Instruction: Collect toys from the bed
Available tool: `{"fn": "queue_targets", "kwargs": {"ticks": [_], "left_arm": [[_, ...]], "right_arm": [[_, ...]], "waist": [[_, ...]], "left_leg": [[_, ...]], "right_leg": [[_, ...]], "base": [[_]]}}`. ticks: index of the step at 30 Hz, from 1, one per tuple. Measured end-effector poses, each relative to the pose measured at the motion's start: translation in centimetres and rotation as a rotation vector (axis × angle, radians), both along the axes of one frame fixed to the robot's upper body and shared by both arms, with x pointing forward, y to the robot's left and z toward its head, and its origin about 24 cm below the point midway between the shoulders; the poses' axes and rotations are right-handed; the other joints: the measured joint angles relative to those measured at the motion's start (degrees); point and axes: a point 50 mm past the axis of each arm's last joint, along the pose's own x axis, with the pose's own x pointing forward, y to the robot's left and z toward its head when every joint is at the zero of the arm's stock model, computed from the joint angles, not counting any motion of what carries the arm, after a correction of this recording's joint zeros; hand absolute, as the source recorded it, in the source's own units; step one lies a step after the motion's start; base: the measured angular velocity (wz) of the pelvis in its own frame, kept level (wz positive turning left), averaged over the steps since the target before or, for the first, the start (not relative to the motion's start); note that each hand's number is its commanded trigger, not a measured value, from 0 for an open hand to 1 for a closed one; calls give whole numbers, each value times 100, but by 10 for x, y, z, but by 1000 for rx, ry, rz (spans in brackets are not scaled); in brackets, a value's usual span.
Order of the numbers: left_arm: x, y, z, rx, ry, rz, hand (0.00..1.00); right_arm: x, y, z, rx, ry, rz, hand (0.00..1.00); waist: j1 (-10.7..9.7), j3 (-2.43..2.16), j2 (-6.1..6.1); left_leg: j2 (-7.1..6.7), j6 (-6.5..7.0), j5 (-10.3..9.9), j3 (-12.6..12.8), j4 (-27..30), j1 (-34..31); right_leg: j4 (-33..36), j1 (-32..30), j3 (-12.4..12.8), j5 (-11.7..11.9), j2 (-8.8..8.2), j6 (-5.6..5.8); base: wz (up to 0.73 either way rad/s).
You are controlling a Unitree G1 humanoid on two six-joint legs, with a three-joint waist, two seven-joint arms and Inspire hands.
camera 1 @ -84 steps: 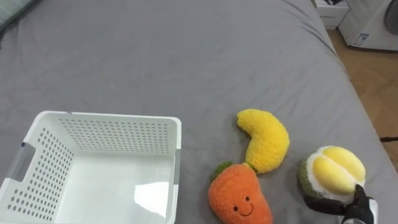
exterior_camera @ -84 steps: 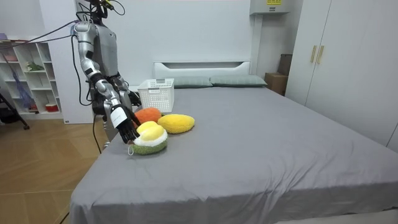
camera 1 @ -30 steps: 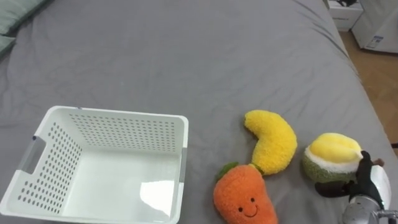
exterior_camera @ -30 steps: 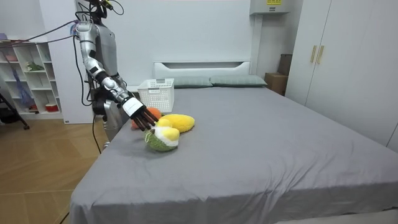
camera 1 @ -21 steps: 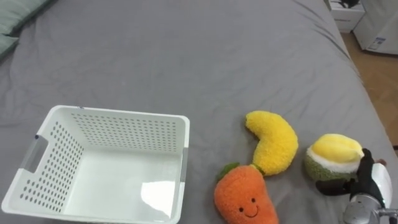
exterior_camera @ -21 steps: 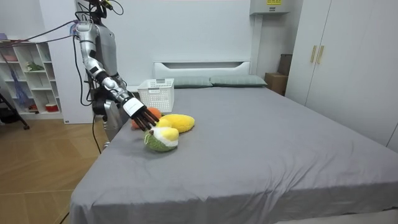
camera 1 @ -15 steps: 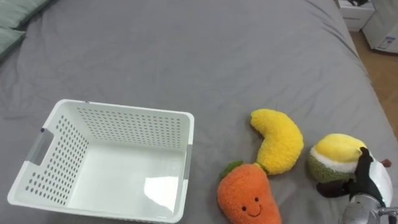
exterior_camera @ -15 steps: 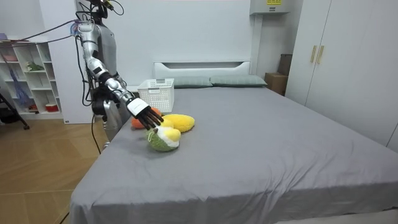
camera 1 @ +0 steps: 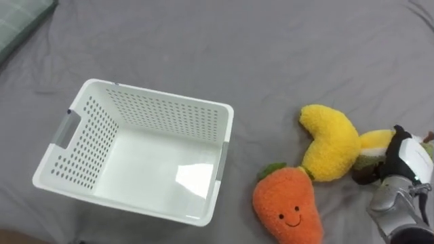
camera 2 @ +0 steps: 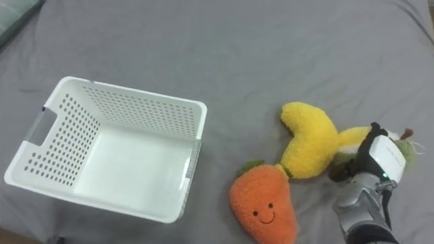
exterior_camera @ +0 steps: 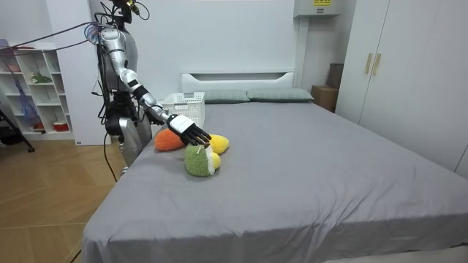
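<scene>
You can make out little of the durian plush (camera 1: pixel 373 142). Your right hand (camera 1: pixel 409 160) lies over it, and only a yellow lobe, bits of white flesh and green shell, and a brown stem show past the hand's white back. Whether the hand grips the toy or merely presses on it, you cannot tell. In the room view the hand (exterior_camera: pixel 191 133) sits at the top of the toy (exterior_camera: pixel 199 160), which stands on the grey bed (camera 1: pixel 237 47) with its green shell outward.

Take the white basket (camera 1: pixel 163 116) as your mark; it holds none of the three toys. All of them lie on its right:
- The carrot plush (camera 1: pixel 288 207) is nearest, just off the basket's near right corner. It has a stitched smile, and its lower end is cut off by the frame.
- The banana plush (camera 1: pixel 329 144) is farther right and touches the carrot's leaves.
- The durian is farthest out, against the banana's outer bend.

A pillow (camera 1: pixel 20 20) is clipped by the corner beyond the basket's left side. The print on a yellow label (exterior_camera: pixel 319 2) high on the wall is too small to read.
</scene>
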Motion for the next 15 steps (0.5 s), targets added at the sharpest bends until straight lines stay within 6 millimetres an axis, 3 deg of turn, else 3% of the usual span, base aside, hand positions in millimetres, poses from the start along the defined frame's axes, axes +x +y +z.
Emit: {"fn": "queue_targets", "kwargs": {"ticks": [1, 2, 3, 15], "left_arm": [[1, 0, 0, 3, 2, -9, 0], [4, 0, 1, 5, -2, -19, 0], [7, 0, 1, 5, -7, -21, 0], [37, -1, 9, -36, -95, 32, 0]], "right_arm": [[0, -2, 2, -11, -2, -4, 18], [1, -5, 3, -17, -1, -10, 84], [1, -7, 4, -21, 1, -14, 100], [8, -35, 29, -128, -39, -89, 100]], "waist": [[29, 1, -1], [49, 1, -1], [59, 2, -2], [76, 89, 59]], "left_leg": [[-5, 4, 13, -7, 0, -71], [-14, 10, 29, -13, 0, -132], [-21, 12, 37, -21, 0, -160], [-50, 28, 104, -119, 1, -473]], "right_leg": [[0, -67, -8, 0, -6, -1], [1, -128, -17, 2, -15, -3], [3, -151, -24, 2, -21, -4], [14, -401, -179, 35, -51, -13]], "base": [[6], [5], [11], [5]]}}
